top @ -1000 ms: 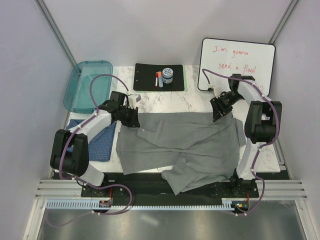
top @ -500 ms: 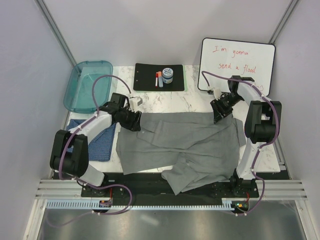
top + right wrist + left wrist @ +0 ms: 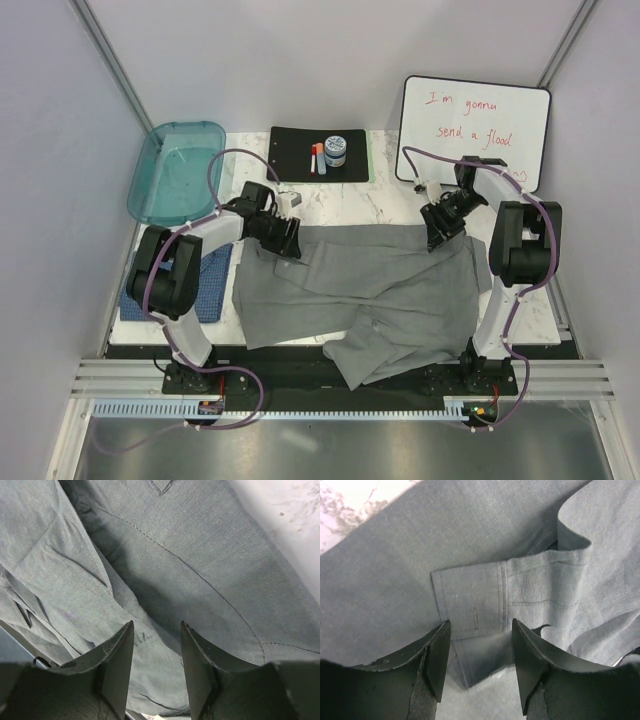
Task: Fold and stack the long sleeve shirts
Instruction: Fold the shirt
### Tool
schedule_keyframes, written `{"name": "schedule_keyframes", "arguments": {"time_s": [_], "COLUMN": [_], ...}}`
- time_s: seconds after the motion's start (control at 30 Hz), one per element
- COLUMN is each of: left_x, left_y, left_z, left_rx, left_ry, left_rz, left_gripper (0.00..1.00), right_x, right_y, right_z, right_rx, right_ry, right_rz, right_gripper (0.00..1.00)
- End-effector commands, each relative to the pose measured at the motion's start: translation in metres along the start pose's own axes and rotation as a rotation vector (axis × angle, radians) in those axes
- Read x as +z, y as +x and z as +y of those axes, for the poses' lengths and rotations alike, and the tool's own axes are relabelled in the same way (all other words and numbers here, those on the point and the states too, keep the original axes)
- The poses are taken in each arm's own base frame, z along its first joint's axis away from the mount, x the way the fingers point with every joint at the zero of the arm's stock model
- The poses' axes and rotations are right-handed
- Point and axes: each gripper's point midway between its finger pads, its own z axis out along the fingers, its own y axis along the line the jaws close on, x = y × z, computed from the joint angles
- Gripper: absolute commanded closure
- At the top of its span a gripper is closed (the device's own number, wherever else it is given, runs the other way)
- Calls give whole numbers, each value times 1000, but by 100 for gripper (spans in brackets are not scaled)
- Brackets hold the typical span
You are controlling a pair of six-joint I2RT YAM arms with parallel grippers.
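Marble table [image 3: 385, 203] with grey shirt [image 3: 380, 290], blue shirt [image 3: 208, 288], teal tray [image 3: 172, 182], whiteboard [image 3: 475, 130]

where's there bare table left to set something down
A bare marble strip of table runs between the black clipboard and the grey shirt. Crowded: the grey shirt fills the centre, the blue shirt lies at the left.
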Motion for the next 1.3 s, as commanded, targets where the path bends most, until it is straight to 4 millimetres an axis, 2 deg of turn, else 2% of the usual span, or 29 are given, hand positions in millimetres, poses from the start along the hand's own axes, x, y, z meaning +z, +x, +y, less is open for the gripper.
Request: {"name": "schedule_keyframes", "arguments": {"time_s": [0.0, 0.13, 0.17, 0.37, 0.47, 0.6, 0.73, 0.83, 1.0, 1.1, 1.2, 1.23, 1.27], "left_x": [7, 12, 11, -4, -4, 7, 18, 19, 10, 3, -4, -7, -14], "left_y": [-21, -15, -14, -17, -18, -10, -8, -11, -23, -31, -38, -40, -43], "left_z": [-5, -5, 1, 25, 28, 20, 0, -8, -9, -10, -13, -14, -13], "left_rx": [24, 41, 43, 45, 54, 114, 163, 194, 249, 263, 272, 279, 282], "left_ry": [5, -15, -57, -231, -261, -284, -263, -272, -343, -363, -369, -371, -392], "left_rz": [-44, -23, -20, -51, -51, -10, 10, 6, -25, -46, -63, -65, -72], "left_gripper": [41, 45, 46, 39, 39, 39, 43, 48, 54, 65, 80, 90, 94], "right_x": [5, 4, 5, 6, 7, 9, 8, 11, 16, 16, 16, 16, 16], "right_y": [2, 1, 1, 5, 6, 6, 5, 7, 13, 13, 12, 12, 13], "right_z": [-1, -2, -2, 0, -1, -1, -1, 0, 0, 0, 0, -1, -1], "right_rx": [-16, -18, -19, -21, -23, -23, -23, -20, -26, -26, -29, -32, -33], "right_ry": [-4, -1, 0, -6, -7, -9, -11, -17, -26, -28, -26, -23, -22], "right_rz": [1, 0, -1, 5, 9, 10, 6, 9, 22, 22, 20, 21, 22], "right_gripper": [50, 50, 50, 51, 50, 51, 51, 51, 52, 52, 52, 52, 52]}}
